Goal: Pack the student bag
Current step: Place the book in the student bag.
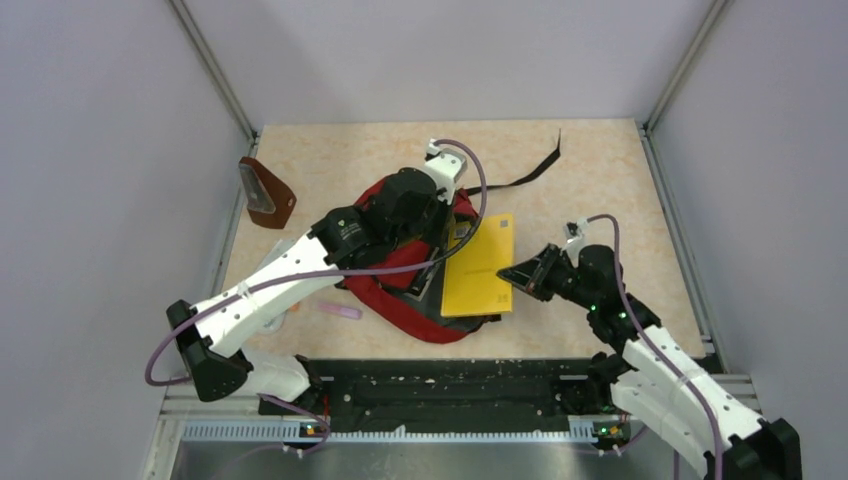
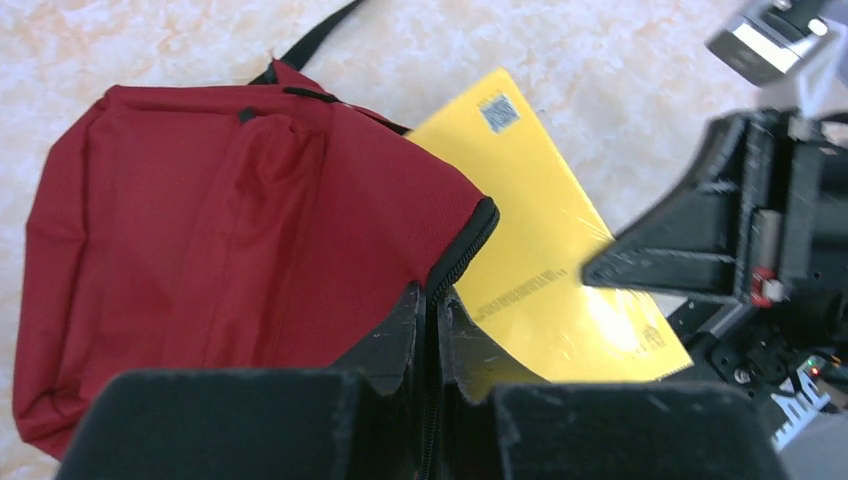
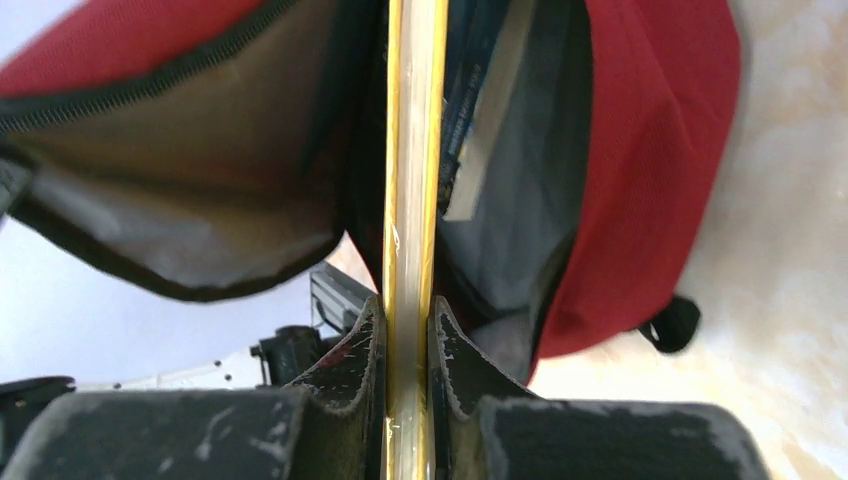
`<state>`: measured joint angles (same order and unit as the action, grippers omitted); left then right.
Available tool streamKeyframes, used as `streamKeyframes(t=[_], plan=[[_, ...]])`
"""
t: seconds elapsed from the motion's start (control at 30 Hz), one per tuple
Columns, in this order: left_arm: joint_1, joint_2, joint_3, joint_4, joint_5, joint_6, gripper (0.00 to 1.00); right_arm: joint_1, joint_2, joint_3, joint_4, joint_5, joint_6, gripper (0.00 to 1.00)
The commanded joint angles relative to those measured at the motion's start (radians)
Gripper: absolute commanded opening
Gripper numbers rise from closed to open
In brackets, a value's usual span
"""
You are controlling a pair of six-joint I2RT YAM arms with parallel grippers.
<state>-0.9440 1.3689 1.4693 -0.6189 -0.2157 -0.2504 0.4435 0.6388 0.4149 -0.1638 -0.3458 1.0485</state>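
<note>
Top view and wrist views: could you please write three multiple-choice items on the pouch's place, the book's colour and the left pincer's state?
1. Where is the brown pouch? A) at the table's left edge, apart from the backpack B) inside the backpack C) on the floor
2. What colour is the book held by the right pincer? A) blue B) green C) yellow
3. The left pincer is A) open over the table B) shut on the backpack's zipper edge C) shut on the pouch

Key: 1 A, the top view shows it alone there; 2 C, its cover is yellow; 3 B, its tips pinch the black zipper edge.
</note>
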Motion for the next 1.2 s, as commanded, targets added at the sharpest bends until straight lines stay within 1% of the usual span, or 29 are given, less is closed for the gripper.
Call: streamKeyframes(t=[0.0, 0.1, 0.2, 0.23, 0.3, 0.43, 0.53, 0.6, 0.67, 0.7, 0.77, 0.8, 0.9, 0.93, 0.97, 1.0, 1.03, 1.07, 1.13, 1.17], plan=[[0.009, -0.062, -0.008, 0.11, 0.141, 0.035, 0.0, 0.005, 0.115, 0.059, 0.424, -0.022, 0.082, 0.0], [0.022, -0.07, -0.028, 0.124, 0.171, 0.029, 0.0, 0.043, 0.203, 0.097, 0.508, 0.058, 0.051, 0.0], [0.037, -0.079, -0.039, 0.154, 0.21, -0.01, 0.0, 0.123, 0.272, 0.076, 0.619, 0.208, 0.073, 0.0], [0.04, -0.078, -0.04, 0.165, 0.251, -0.021, 0.0, 0.158, 0.299, 0.065, 0.659, 0.267, 0.072, 0.0], [0.04, -0.073, -0.045, 0.19, 0.29, -0.047, 0.0, 0.226, 0.374, 0.061, 0.706, 0.381, 0.065, 0.0], [0.047, -0.053, -0.054, 0.207, 0.29, -0.077, 0.0, 0.317, 0.522, 0.056, 0.86, 0.536, 0.085, 0.0], [0.051, -0.046, -0.062, 0.217, 0.296, -0.084, 0.0, 0.36, 0.65, 0.09, 0.976, 0.619, 0.056, 0.0], [0.053, -0.05, -0.077, 0.227, 0.29, -0.084, 0.0, 0.38, 0.745, 0.167, 0.973, 0.638, -0.009, 0.0], [0.058, -0.056, -0.091, 0.234, 0.278, -0.085, 0.0, 0.381, 0.841, 0.258, 0.912, 0.584, -0.075, 0.0], [0.062, -0.06, -0.097, 0.235, 0.275, -0.085, 0.0, 0.381, 0.881, 0.29, 0.88, 0.553, -0.097, 0.09], [0.071, -0.073, -0.114, 0.241, 0.269, -0.088, 0.0, 0.382, 0.93, 0.309, 0.847, 0.535, -0.124, 0.37], [0.076, -0.079, -0.122, 0.247, 0.266, -0.09, 0.0, 0.38, 0.937, 0.298, 0.848, 0.536, -0.129, 0.47], [0.091, -0.096, -0.151, 0.262, 0.254, -0.094, 0.01, 0.38, 0.895, 0.234, 0.856, 0.555, -0.155, 0.73], [0.096, -0.098, -0.162, 0.265, 0.249, -0.095, 0.03, 0.381, 0.868, 0.212, 0.842, 0.568, -0.167, 0.77], [0.1, -0.1, -0.168, 0.268, 0.245, -0.096, 0.05, 0.38, 0.833, 0.195, 0.811, 0.585, -0.181, 0.79], [0.103, -0.1, -0.176, 0.271, 0.243, -0.095, 0.09, 0.381, 0.796, 0.173, 0.786, 0.605, -0.197, 0.8], [0.105, -0.101, -0.182, 0.274, 0.244, -0.092, 0.18, 0.38, 0.755, 0.152, 0.752, 0.626, -0.209, 0.81], [0.107, -0.101, -0.188, 0.276, 0.245, -0.086, 0.32, 0.381, 0.708, 0.131, 0.721, 0.649, -0.219, 0.82], [0.111, -0.105, -0.204, 0.283, 0.236, -0.073, 0.63, 0.381, 0.611, 0.08, 0.65, 0.698, -0.234, 0.82], [0.114, -0.108, -0.216, 0.288, 0.228, -0.07, 0.73, 0.381, 0.563, 0.048, 0.614, 0.726, -0.241, 0.82]])
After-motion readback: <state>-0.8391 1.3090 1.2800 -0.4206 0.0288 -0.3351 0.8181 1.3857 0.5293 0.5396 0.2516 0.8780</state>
